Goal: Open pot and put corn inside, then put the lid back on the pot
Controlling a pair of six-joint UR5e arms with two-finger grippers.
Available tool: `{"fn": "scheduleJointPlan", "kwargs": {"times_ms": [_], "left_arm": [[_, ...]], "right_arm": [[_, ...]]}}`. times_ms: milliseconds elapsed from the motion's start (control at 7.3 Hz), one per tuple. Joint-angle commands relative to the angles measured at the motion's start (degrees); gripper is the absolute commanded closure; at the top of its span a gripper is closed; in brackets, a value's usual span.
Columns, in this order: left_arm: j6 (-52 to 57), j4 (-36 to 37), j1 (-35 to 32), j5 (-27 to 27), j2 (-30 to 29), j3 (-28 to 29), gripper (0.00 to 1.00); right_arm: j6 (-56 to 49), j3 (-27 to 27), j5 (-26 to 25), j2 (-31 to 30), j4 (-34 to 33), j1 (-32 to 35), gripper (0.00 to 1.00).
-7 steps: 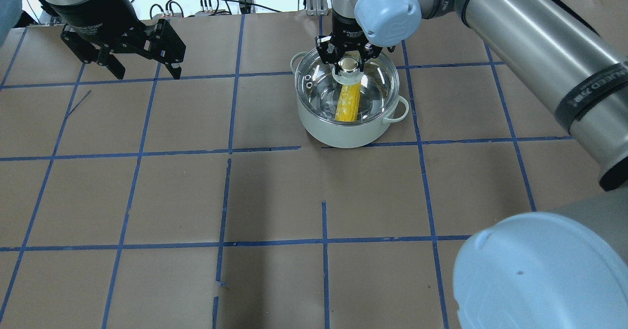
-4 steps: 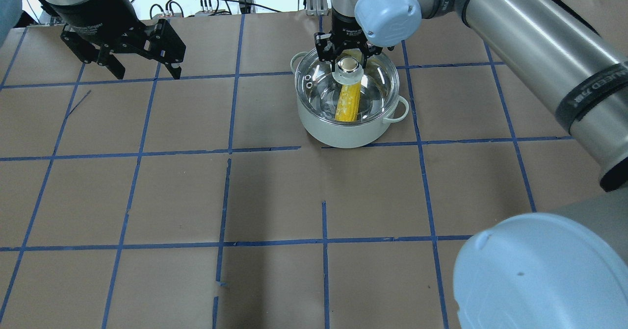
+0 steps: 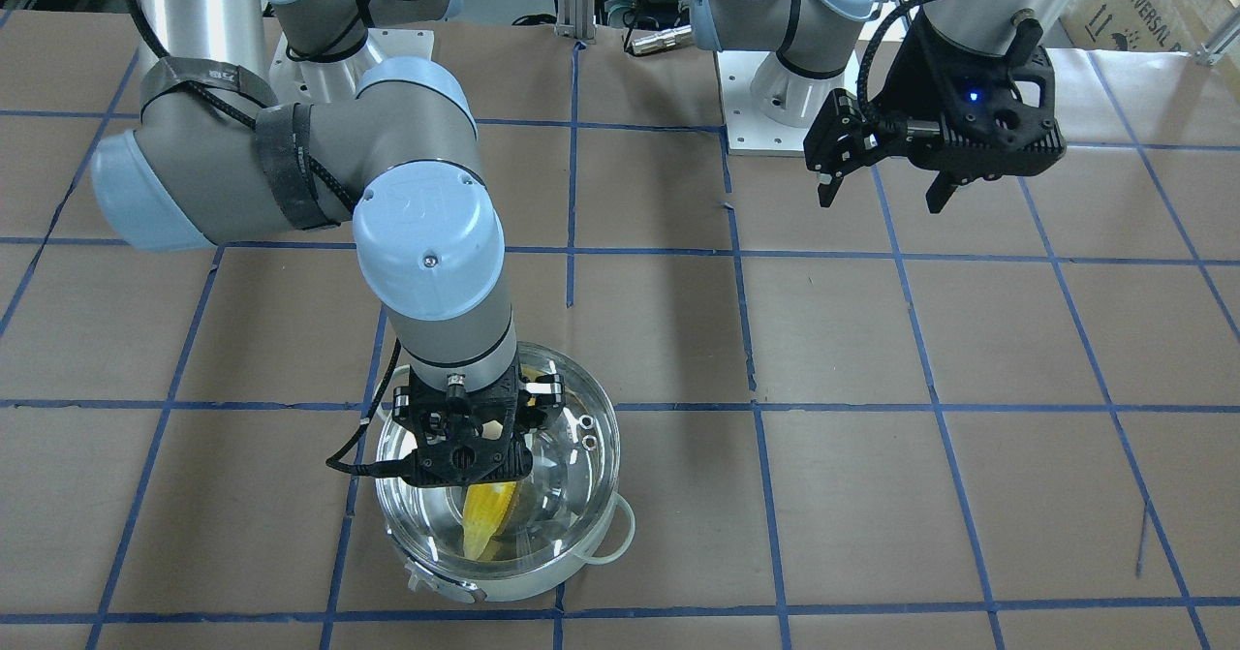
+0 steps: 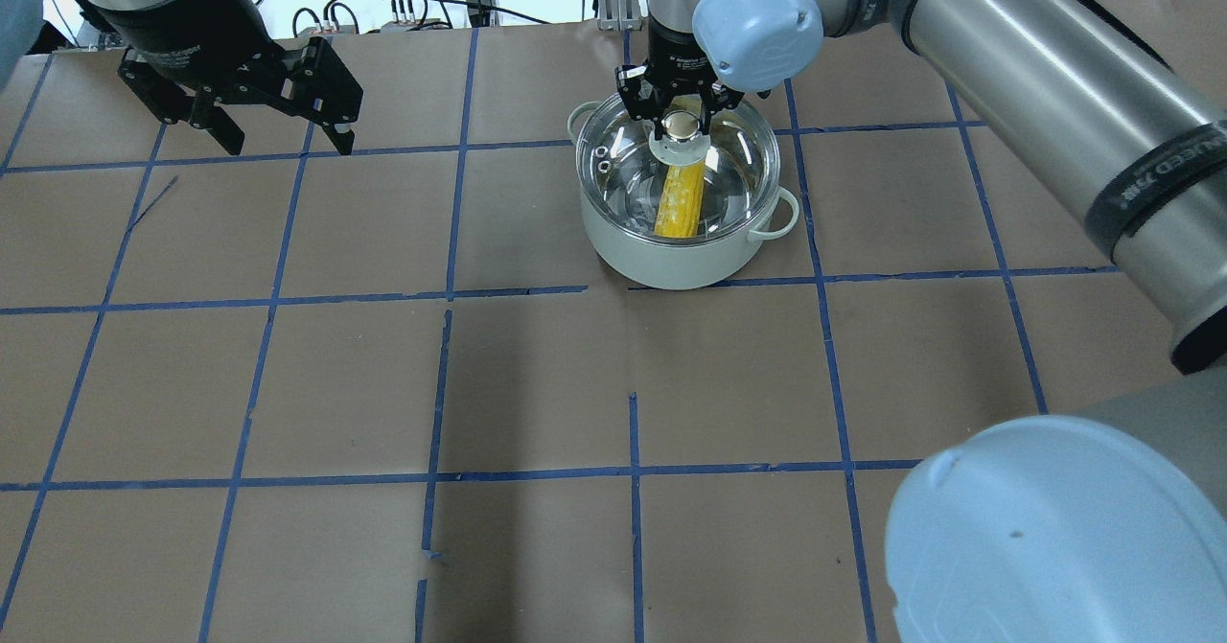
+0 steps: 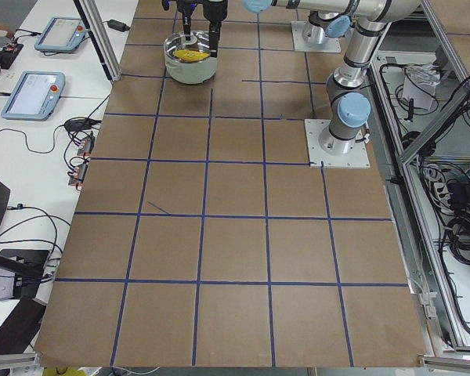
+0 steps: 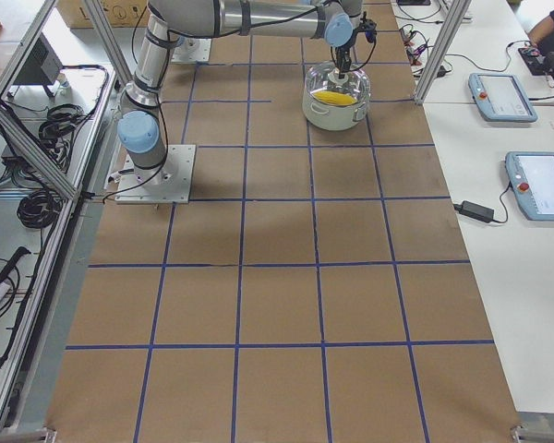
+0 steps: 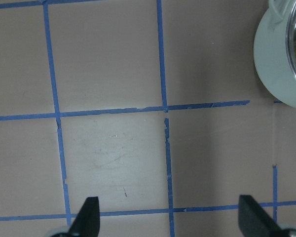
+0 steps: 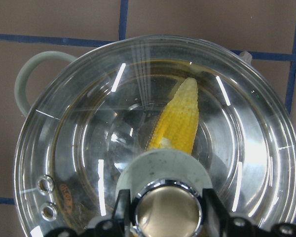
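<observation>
Under the lid (image 8: 84,143), knob (image 8: 167,210) hides corn (image 8: 180,118) base

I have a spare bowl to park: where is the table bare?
Bare: the table on the robot's side of the pot, and the squares between the pot and the left gripper. Crowded: at the pot, where the right gripper straddles the knob of the lid.
</observation>
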Motion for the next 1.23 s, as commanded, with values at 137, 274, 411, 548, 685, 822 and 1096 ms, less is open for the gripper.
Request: {"fn": "scheduleJointPlan", "kwargs": {"times_ms": [137,274,411,548,685,822,1096], "left_arm": [[0.00,0.00,0.00,0.09,0.00,-0.09,0.00],[0.00,0.00,0.00,0.17,0.00,-0.09,0.00],[0.00,0.00,0.00,0.18,0.00,-0.09,0.00],[0.00,0.00,0.00,0.18,0.00,-0.09,0.00],[0.00,0.00,0.00,0.18,0.00,-0.09,0.00],[0.00,0.00,0.00,0.18,0.00,-0.09,0.00],[0.00,0.00,0.00,0.18,0.00,0.00,0.00]], "right_arm": [[0.01,0.00,-1.39,-0.07,0.03,0.01,0.46],[0.01,0.09,-1.39,-0.07,0.03,0.01,0.45],[0.18,0.09,-1.30,-0.07,0.03,0.01,0.33],[0.09,0.00,-1.22,-0.07,0.03,0.01,0.24],[0.09,-0.09,-1.21,-0.16,-0.06,0.01,0.24],[0.18,-0.78,-0.78,-0.42,0.03,0.01,0.24],[-0.70,-5.87,-1.13,-1.90,4.56,-1.74,0.14]]}}
